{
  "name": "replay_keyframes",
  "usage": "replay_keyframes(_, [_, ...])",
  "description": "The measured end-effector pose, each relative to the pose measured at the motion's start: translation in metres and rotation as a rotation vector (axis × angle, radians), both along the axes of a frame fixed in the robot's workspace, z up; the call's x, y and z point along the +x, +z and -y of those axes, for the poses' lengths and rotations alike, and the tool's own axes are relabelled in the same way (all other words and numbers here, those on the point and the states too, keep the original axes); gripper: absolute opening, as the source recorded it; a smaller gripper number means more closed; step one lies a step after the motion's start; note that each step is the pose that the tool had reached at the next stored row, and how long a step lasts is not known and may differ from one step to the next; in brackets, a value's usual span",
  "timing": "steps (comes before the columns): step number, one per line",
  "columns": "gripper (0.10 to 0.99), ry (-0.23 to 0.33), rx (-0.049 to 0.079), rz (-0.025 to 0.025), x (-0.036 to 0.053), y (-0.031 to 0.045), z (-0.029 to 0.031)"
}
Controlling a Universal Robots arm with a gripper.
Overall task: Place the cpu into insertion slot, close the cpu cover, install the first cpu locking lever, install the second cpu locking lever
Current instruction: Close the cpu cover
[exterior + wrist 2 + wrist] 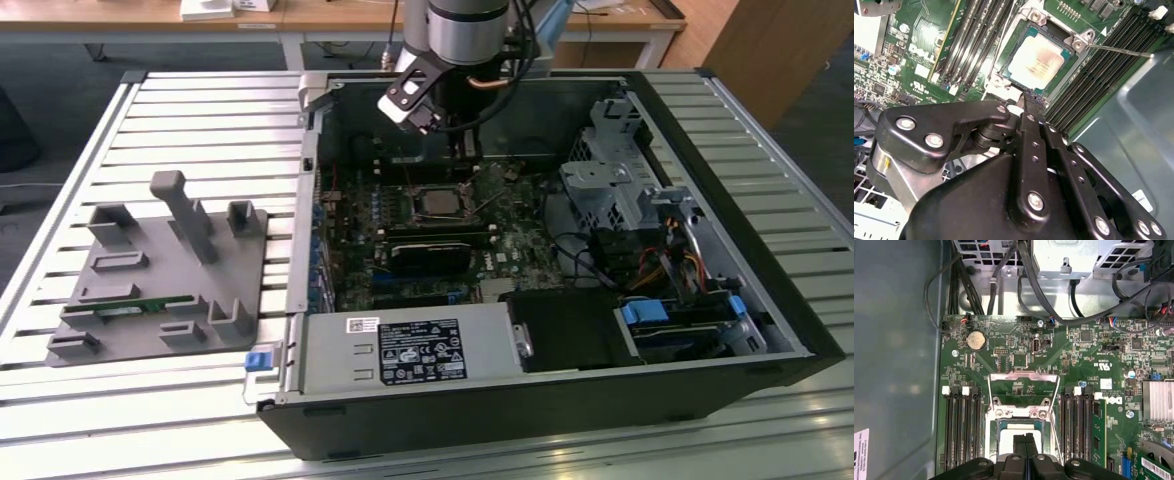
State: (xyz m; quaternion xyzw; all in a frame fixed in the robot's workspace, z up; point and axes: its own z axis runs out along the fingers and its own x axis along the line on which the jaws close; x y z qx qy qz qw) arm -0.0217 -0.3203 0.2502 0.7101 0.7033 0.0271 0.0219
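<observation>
Exterior view, starting from its left: grey parts tray [140, 265] on the slatted table [134, 420], then the open computer case [534, 425] with the arm [461, 30] reaching down into its far end, drive cage [607, 190] tucked along the case's edge on the exterior view's right.

Progress-wise, looks like step one done: cpu [1036, 62] already down in the insertion slot [1054, 31], roughly mid-board, toward the far edge of the case. Lying flat, metal top up, sides squared to the slot's rim. Square, so no real long axis to speak of.

As for the cpu cover [1024, 376]: flipped open in the first wrist view, tilted up off its hinge side, nowhere near closed. Thin locking lever [1119, 50] in the second wrist view poking out loose over the memory slots [1094, 75], not hooked down. So, best guess: cover plus both levers left to do.

And the gripper [1025, 440]: pinched shut, nothing between the fingers, tip over the slot. Touching the cpu or just hovering above? Can't tell from these.
</observation>
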Motion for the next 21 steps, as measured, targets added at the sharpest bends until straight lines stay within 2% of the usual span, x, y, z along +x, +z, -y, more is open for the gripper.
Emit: replay_keyframes(21, [0.106,0.0,0.0,0.0,0.0098,0.0,0.0])
